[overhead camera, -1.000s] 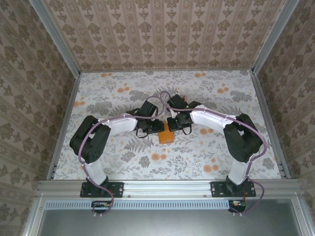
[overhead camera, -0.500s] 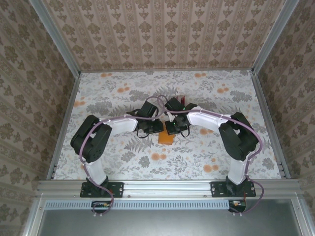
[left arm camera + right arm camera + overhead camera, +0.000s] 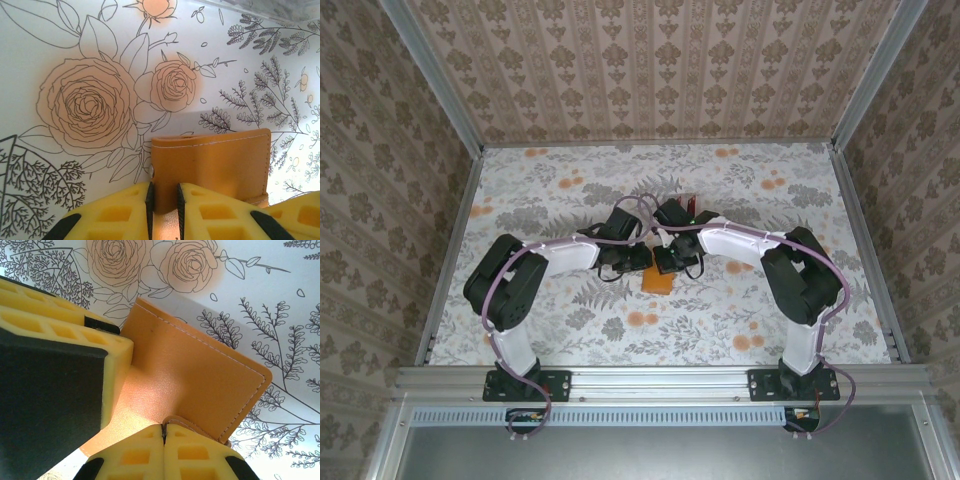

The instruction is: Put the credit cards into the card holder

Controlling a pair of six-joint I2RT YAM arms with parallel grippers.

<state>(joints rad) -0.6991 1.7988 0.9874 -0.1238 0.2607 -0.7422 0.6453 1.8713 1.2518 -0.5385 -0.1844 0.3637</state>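
From above, both arms reach in to the middle of the table [image 3: 520, 190], wrists almost touching. The left gripper [image 3: 626, 260] and right gripper [image 3: 670, 264] meet over the holder [image 3: 657, 282], which lies flat just in front of them. A red scrap [image 3: 691, 206] shows just beyond the right wrist. It may be the cards, but it is too small to be sure.

On the left wrist camera, the left gripper [image 3: 164, 194] has its yellow jaws drawn narrow on the holder's [image 3: 215, 160] near corner, with orange leather showing in the slit between them.

On the right wrist camera, the right gripper [image 3: 164, 434] is closed to a hairline on what looks like a curled lip of the holder [image 3: 190, 365]. The left gripper [image 3: 112, 347] presses in at the far corner.

I'd say they are working the pocket open. To do that well, each pinch should take one leaf only. The grippers should part slowly and keep the holder low on the table, so the stitched edge doesn't slip free. The mouth should end up wide and facing where a card can slide in flat.
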